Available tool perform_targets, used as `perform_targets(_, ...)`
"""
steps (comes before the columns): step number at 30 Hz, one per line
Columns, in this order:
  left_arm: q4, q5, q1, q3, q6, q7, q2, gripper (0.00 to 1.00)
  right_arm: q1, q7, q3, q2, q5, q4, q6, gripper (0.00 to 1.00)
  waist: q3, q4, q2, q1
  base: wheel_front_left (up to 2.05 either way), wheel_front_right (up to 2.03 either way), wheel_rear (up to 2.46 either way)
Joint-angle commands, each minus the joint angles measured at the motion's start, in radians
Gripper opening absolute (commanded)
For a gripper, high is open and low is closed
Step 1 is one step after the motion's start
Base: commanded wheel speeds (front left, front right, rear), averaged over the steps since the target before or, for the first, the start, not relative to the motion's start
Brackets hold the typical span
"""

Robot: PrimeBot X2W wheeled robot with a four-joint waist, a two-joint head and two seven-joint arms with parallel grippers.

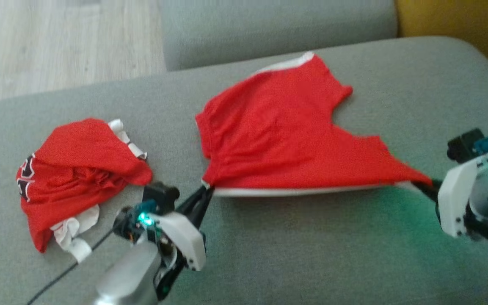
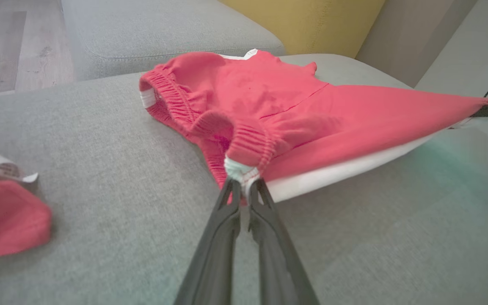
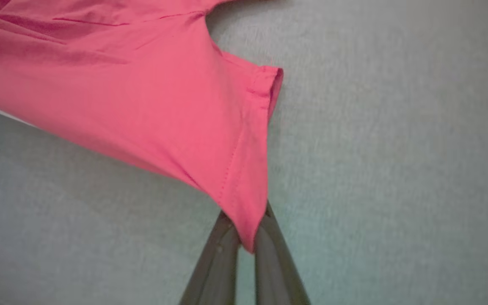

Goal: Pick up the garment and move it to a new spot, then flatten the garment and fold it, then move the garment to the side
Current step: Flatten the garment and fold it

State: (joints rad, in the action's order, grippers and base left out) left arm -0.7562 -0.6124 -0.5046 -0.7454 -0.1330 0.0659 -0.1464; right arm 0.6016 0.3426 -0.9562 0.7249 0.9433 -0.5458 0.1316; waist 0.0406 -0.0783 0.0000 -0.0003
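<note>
I judged the biggest risk to lie with the largest things. The grey sofa cushion [image 1: 311, 258] was coarse, and the red garment [image 1: 286, 135], a pair of shorts, lay across its middle. The far half rested on the cushion and the near white-trimmed edge [image 1: 294, 191] was pulled taut between my two grippers. Dragging it from there could rumple the resting half, and those creases would then be folded in. A second, crumpled red garment [image 1: 78, 169] sat close beside my left arm, apart from the shorts, and a careless sweep to that side could snag it. The left gripper [image 1: 207, 189] was clamped shut on a corner of the elastic waistband [image 2: 248, 146]. The right gripper [image 1: 423, 184] was pinched closed on the very tip of a leg hem [image 3: 265, 127]. Both bites looked small to me, so spreading the arms further might pull a corner free, the hem tip first. A thin dark cable [image 1: 70, 267] ran by the left forearm and might catch. As for what I could not read, the underside of the shorts was hidden and the head view was blurred. The crumpled garment's dark print was partly folded out of sight. Cloth covered the fingertips, so I could not tell how deep either grip went.
</note>
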Motion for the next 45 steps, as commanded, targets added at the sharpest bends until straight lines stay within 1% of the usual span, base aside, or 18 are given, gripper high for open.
perform_targets(1,0.035,-0.014,-0.007,0.035,0.009,-0.002,-0.049,0.00,-0.024,0.020,0.001,0.069,0.031,0.025,-0.001,0.00,-0.035,-0.014,0.0000,0.0003,0.00,0.00,0.00)
perform_targets(4,0.102,-0.026,0.050,0.025,0.018,-0.027,-0.060,0.00,-0.065,0.071,-0.011,0.119,0.094,0.084,-0.001,0.00,-0.055,-0.018,0.0000,0.0003,0.00,0.00,0.00)
perform_targets(8,0.212,-0.034,0.120,0.010,0.044,-0.067,-0.083,0.00,-0.104,0.104,-0.022,0.185,0.123,0.155,-0.001,0.00,-0.069,-0.019,0.0000,0.0003,0.00,0.00,0.00)
perform_targets(12,0.322,-0.043,0.162,0.010,0.079,-0.110,-0.108,0.00,-0.129,0.093,0.002,0.210,0.145,0.207,-0.001,0.00,-0.072,-0.011,0.0000,0.0003,0.00,0.00,0.00)
perform_targets(16,0.401,-0.043,0.171,0.014,0.112,-0.142,-0.128,0.00,-0.134,0.060,0.034,0.209,0.130,0.222,-0.001,0.00,-0.061,0.001,0.0000,0.0003,0.00,0.00,0.00)
perform_targets(21,0.458,-0.035,0.145,0.021,0.143,-0.174,-0.141,0.00,-0.097,0.026,0.085,0.185,0.083,0.204,-0.001,0.00,-0.034,0.018,0.0000,0.0003,0.00,0.00,0.00)
perform_targets(22,0.466,-0.034,0.121,0.027,0.151,-0.187,-0.141,0.00,-0.074,0.025,0.103,0.174,0.065,0.197,-0.001,0.00,-0.009,0.027,0.0000,0.0003,0.00,0.00,0.00)
perform_targets(25,0.466,-0.026,0.070,0.031,0.154,-0.207,-0.140,0.00,-0.026,0.030,0.132,0.151,0.039,0.184,-0.001,0.00,0.035,0.038,0.0000,0.0003,0.00,0.00,0.00)
perform_targets(29,0.448,-0.013,-0.012,0.037,0.149,-0.225,-0.136,0.00,0.053,0.041,0.164,0.117,0.000,0.147,-0.001,0.00,0.095,0.057,0.0000,0.0003,0.00,0.00,0.00)
perform_targets(34,0.411,-0.002,-0.121,0.043,0.135,-0.242,-0.117,0.00,0.170,0.068,0.184,0.070,-0.044,0.094,-0.001,0.00,0.173,0.080,0.0000,0.0003,0.00,0.00,0.00)
perform_targets(40,0.350,0.009,-0.232,0.046,0.124,-0.251,-0.085,0.00,0.286,0.072,0.183,0.026,-0.092,0.025,-0.001,0.00,0.246,0.097,0.0000,0.0003,0.00,0.00,0.00)
perform_targets(45,0.265,0.013,-0.335,0.054,0.117,-0.247,-0.048,0.00,0.382,0.042,0.163,-0.017,-0.136,-0.053,-0.001,0.00,0.302,0.108,0.0000,0.0003,0.00,0.00,0.00)
